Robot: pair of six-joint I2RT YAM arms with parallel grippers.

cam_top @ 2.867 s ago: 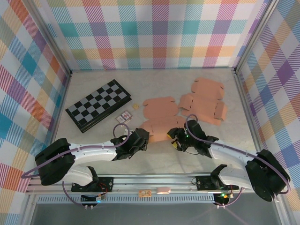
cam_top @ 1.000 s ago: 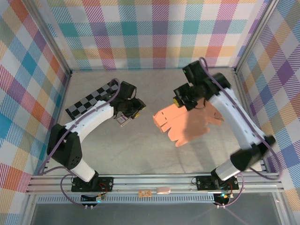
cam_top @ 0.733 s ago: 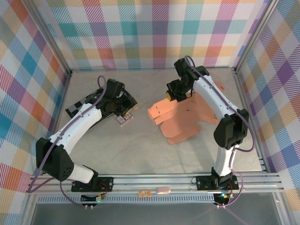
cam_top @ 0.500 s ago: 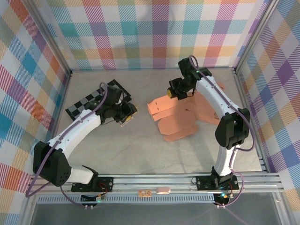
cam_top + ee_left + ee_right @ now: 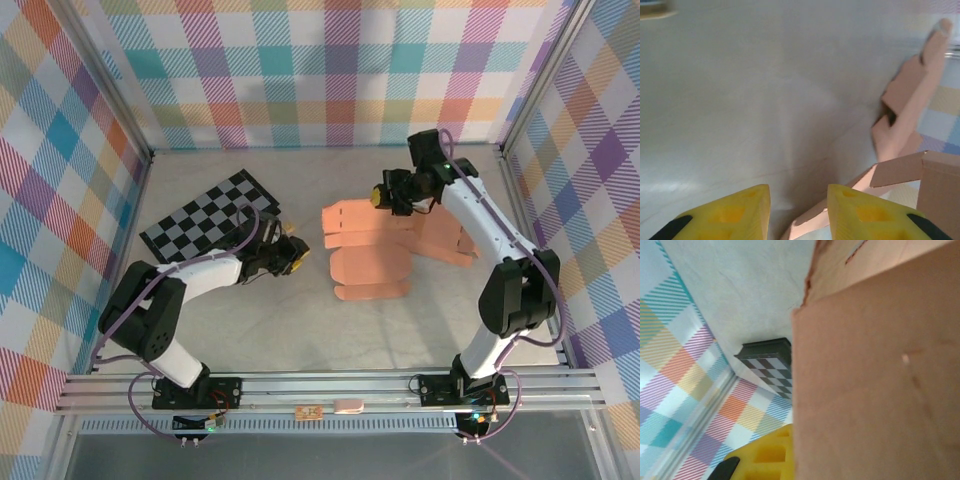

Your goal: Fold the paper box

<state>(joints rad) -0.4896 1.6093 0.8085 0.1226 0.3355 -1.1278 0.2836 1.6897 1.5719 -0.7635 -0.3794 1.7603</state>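
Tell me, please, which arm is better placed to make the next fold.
Left, probably: the right gripper is shut on the paper box, holding it up, while the left gripper is free, jaws apart, facing its flaps.

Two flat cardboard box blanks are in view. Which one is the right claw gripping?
The blank nearer the chessboard, pinched at its far edge by the right claw; the other blank lies free, untouched.

Peach paper box (image 5: 365, 255), unfolded flat blank, flaps spread toward the near side, far edge apparently lifted
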